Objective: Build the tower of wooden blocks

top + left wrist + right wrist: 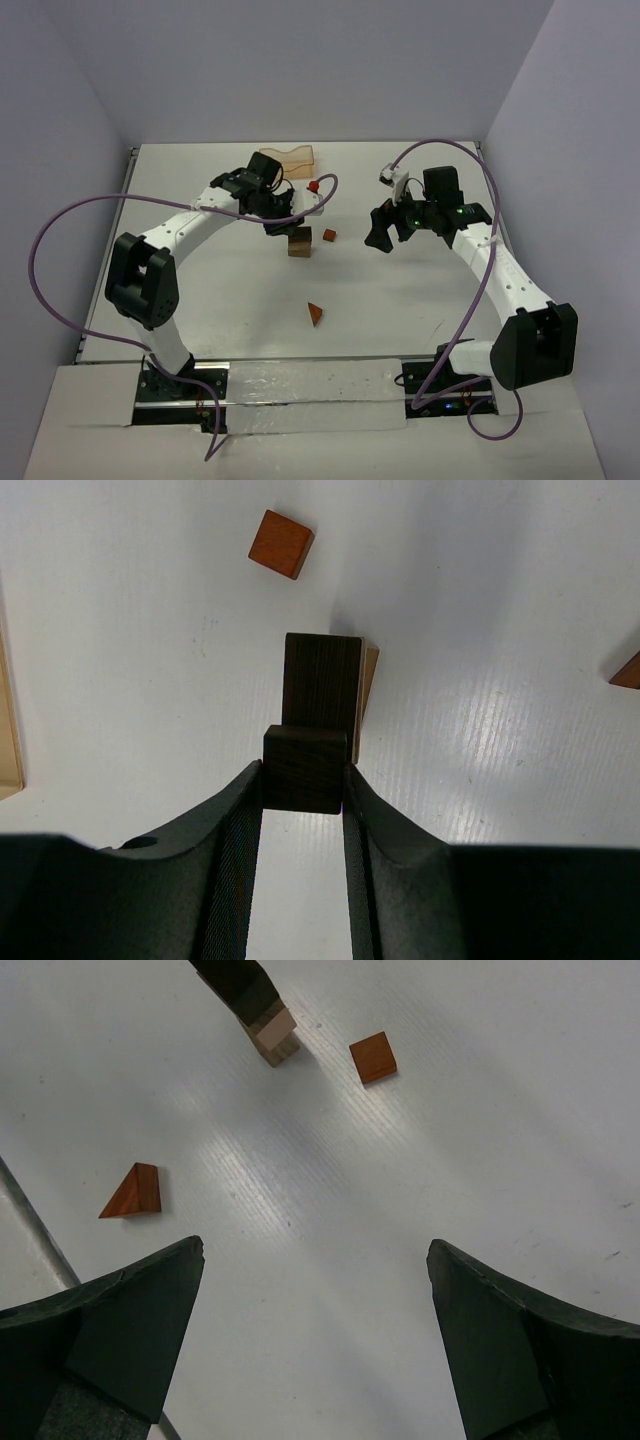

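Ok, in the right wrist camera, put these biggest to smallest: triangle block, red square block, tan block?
Biggest: triangle block, though it lies farthest from the camera.
Then: red square block and tan block, which look alike; the tan one is partly hidden.

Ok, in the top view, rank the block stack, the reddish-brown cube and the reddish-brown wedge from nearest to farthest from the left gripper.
1. The block stack, right at the left gripper, which grips a dark brown block.
2. The reddish-brown cube, just right of the stack.
3. The reddish-brown wedge, well toward the arm bases.
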Controlling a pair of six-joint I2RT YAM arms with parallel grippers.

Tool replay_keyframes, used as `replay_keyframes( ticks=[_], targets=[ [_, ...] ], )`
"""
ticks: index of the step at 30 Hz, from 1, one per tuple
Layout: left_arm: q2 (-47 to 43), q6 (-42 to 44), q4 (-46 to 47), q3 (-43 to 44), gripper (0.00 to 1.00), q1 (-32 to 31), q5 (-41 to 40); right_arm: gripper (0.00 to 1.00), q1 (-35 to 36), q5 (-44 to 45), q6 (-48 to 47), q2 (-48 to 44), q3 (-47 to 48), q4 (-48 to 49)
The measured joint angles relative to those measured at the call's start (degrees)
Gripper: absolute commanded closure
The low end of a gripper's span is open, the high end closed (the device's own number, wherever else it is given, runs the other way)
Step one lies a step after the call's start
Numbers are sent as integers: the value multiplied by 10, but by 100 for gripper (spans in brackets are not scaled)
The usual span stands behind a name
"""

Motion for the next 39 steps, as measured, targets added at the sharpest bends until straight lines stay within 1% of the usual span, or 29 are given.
replay_keyframes(
  ticks=[17, 24, 27, 34, 37, 38, 39],
  targets=[
    [1, -1, 0, 1, 60, -6, 0, 0, 0, -3, 0, 2, 0, 0],
    [1, -1, 0, 4, 59, -6, 0, 0, 0, -3, 0, 3, 0, 0],
    [2, -1, 0, 4, 57, -6, 0, 0, 0, -4, 0, 4, 0, 0],
    [8, -1, 0, 4, 49, -9, 0, 0, 0, -4, 0, 9, 0, 0],
    [10, 0, 0, 4, 44, -10, 0, 0, 0, -5, 0, 10, 0, 0],
    [10, -1, 0, 4, 40, -10, 0, 0, 0, -5, 0, 11, 0, 0],
    [10, 0, 0, 4, 30, -10, 0, 0, 0, -5, 0, 11, 0, 0]
  ],
)
